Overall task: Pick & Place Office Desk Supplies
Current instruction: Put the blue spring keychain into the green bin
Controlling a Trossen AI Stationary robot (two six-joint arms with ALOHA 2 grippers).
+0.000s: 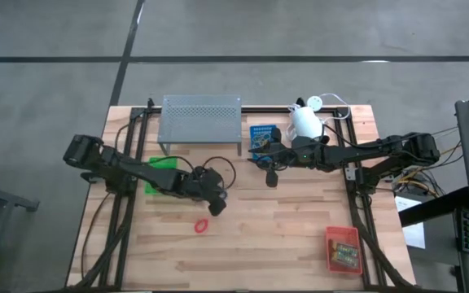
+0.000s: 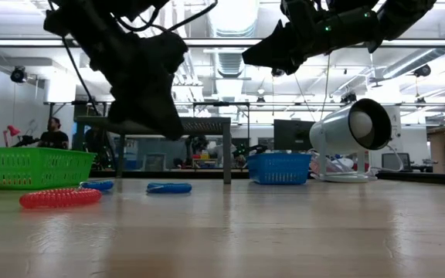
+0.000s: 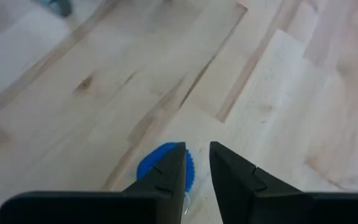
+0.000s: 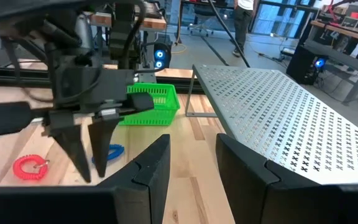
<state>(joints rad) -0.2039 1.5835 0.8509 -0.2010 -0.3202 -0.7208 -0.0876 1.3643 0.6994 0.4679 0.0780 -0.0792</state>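
Note:
My left gripper (image 1: 215, 203) hangs open with a narrow gap, fingers pointing down, above a small blue loop (image 3: 160, 167) that lies flat on the wood. The fingertips (image 4: 87, 174) stand clear of the table. A second blue loop (image 2: 99, 185) and a red coiled loop (image 1: 201, 225) lie nearby. The green tray (image 1: 163, 172) sits behind the left arm. My right gripper (image 1: 271, 177) hovers open and empty in front of the blue tray (image 1: 260, 137). Two card boxes (image 1: 345, 255) lie in the red-orange tray (image 1: 332, 236) near the right front corner.
The grey perforated shelf (image 1: 200, 120) stands at the far edge, with the white lamp (image 1: 306, 122) to its right beside the blue tray. Bare wood lies between the red loop and the red-orange tray. People and desks show in the room beyond.

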